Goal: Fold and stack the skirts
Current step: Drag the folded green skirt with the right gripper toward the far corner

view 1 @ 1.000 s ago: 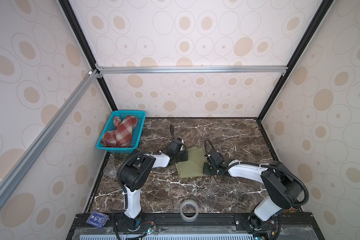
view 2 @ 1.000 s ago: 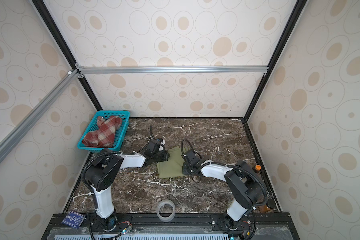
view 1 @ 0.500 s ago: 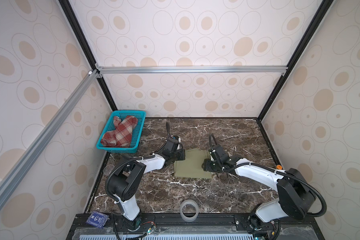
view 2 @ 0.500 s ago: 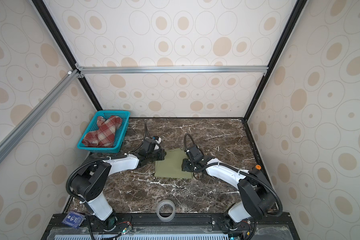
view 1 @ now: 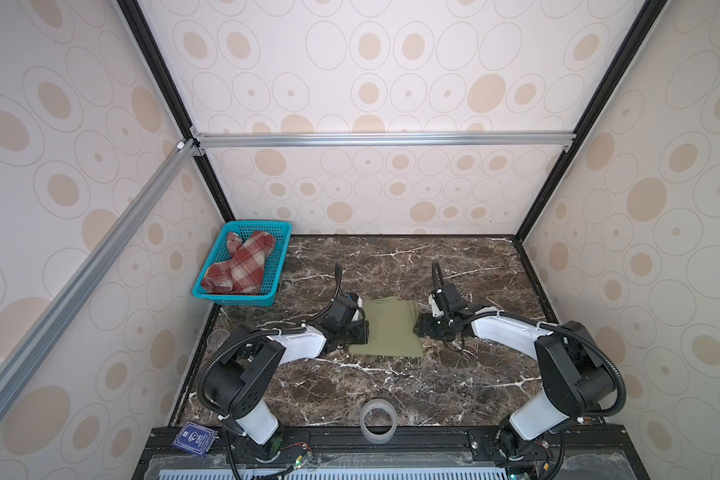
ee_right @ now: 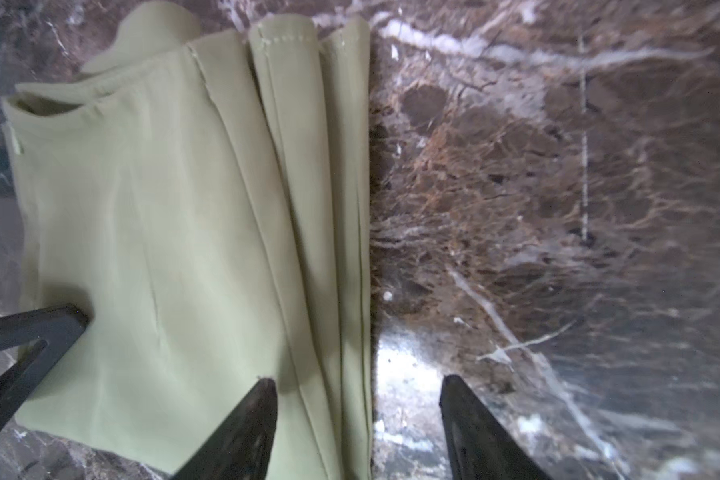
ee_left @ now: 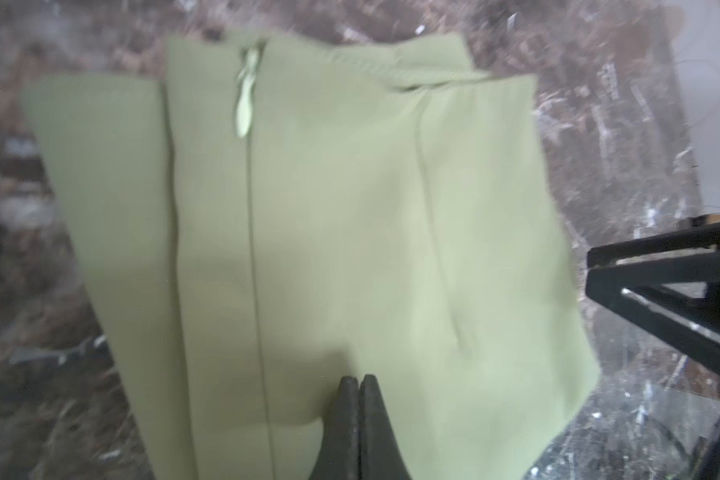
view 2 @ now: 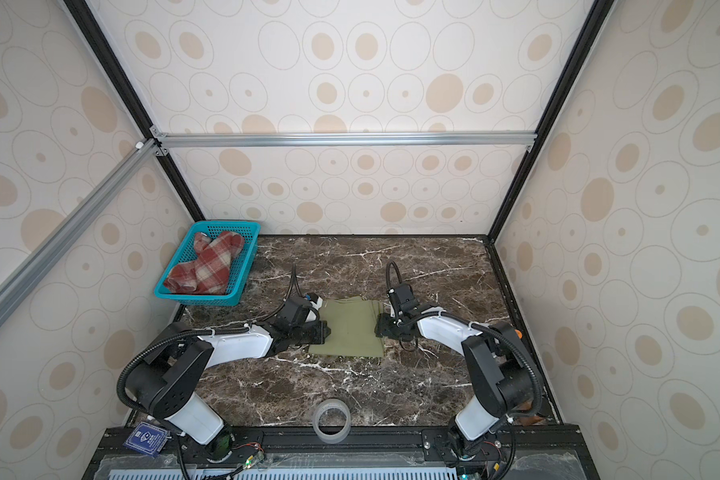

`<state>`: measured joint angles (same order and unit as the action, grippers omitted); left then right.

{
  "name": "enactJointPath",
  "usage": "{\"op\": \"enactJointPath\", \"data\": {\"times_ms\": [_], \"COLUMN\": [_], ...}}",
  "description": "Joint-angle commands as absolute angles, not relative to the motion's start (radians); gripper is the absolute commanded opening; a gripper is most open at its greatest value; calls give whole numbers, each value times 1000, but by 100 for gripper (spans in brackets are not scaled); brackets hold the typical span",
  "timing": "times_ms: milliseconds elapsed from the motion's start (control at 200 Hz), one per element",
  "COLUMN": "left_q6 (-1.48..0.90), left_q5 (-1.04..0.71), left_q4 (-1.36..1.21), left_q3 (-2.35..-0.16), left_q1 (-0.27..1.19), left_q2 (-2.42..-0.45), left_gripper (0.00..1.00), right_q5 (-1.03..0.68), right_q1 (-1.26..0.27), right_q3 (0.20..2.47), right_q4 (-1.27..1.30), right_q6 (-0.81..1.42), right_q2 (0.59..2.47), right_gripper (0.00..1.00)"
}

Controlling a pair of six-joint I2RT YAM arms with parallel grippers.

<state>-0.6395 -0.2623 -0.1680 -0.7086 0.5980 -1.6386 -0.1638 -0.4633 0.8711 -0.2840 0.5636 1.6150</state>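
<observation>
Inspector: Pincer states?
Operator: Left pincer [ee_left: 358, 384] jaws together, tips over olive skirt [view 1: 387, 328]; grip unconfirmed. Right pincer [ee_right: 358, 380] jaws apart, straddling that skirt's folded edge.
Inspector: Plaid skirt?
Operator: Plaid skirt [view 1: 242, 266] lies in teal basket [view 1: 282, 253], well beyond left pincer.

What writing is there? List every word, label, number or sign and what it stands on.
No text is readable.
On the blue card at the front edge: white print, too small to read.
On the olive-green skirt, plaid skirt and basket: no lettering seen.
</observation>
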Motion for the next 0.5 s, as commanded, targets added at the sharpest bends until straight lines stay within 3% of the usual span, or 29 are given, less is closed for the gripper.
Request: {"op": "enactJointPath", "data": {"times_ms": [0, 495], "left_q6": [-663, -667], "left_q5": [-272, -265], "left_q4": [-180, -186], "left_q3": [-698, -695], "left_q1": [602, 602], "left_q2": [-1656, -1690], "left_gripper": [0, 0], "right_q5": [-176, -211], "right_q1": [-460, -460], "right_q3": [896, 895], "right_q4": [-256, -186], "right_q6": [541, 537], "right_q2": [1651, 1707], "right_gripper": [63, 47]}}
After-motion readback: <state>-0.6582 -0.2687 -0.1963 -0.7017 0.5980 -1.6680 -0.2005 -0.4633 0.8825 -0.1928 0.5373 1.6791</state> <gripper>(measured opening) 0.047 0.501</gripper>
